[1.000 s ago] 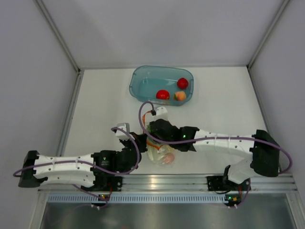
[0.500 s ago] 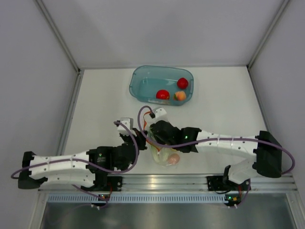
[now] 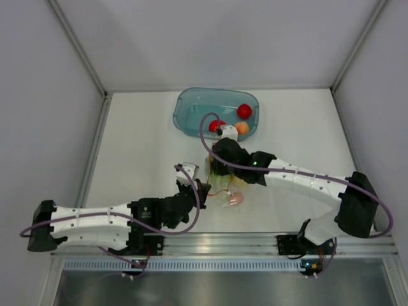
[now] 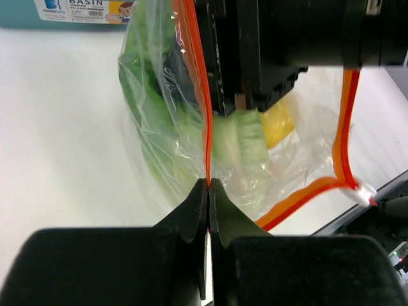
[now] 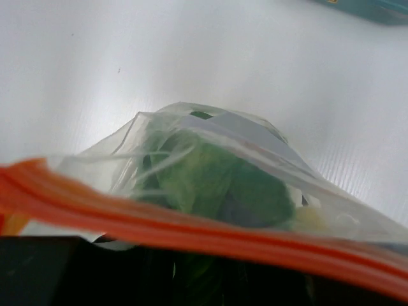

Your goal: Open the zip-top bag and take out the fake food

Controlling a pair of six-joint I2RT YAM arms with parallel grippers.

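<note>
At the lower centre of the left wrist view we see the left gripper pressed together, pinching the orange zip strip of the clear bag. Just beyond it, the bag holds a green-white lettuce and a yellow fruit. The right gripper enters from the top, between the two sides of the strip, with its tip at the lettuce; whether it grips anything we cannot tell. In the overhead view the bag sits at centre, with a peach at its lower end. Farther up, the teal bin contains two red pieces and an orange piece.
</note>
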